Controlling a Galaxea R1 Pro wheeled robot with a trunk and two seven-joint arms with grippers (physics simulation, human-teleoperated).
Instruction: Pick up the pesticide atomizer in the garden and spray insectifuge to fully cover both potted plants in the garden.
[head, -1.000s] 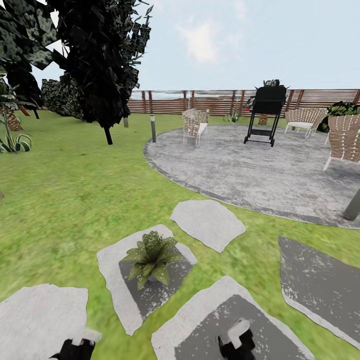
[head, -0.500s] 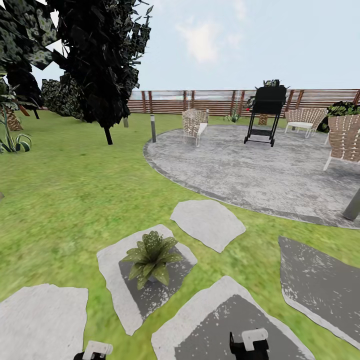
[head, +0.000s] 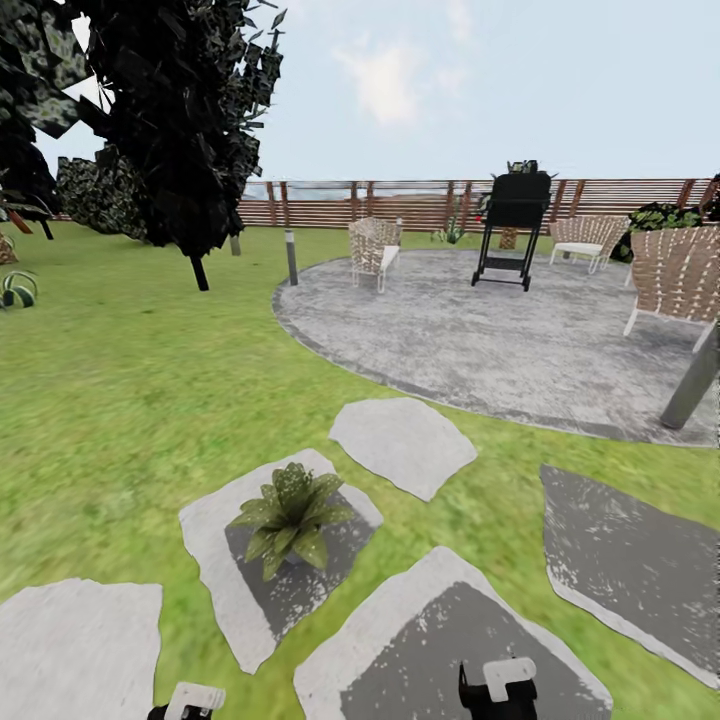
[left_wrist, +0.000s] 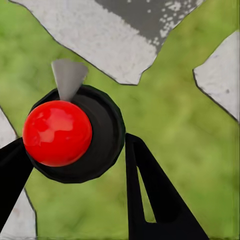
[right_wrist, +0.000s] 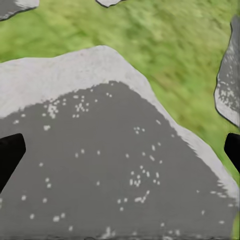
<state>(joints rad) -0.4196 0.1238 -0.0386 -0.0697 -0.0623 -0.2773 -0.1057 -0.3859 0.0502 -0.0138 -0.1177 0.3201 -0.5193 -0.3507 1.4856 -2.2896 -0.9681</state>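
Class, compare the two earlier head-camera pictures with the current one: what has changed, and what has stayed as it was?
The whole head view has shifted: everything sits further left, so the camera turned or moved, not the things. The potted plant stays on its stepping stone; the grill stays on the patio. At the bottom edge, both arm ends changed between the first two pictures, then held. The left gripper holds a black, red-topped object.
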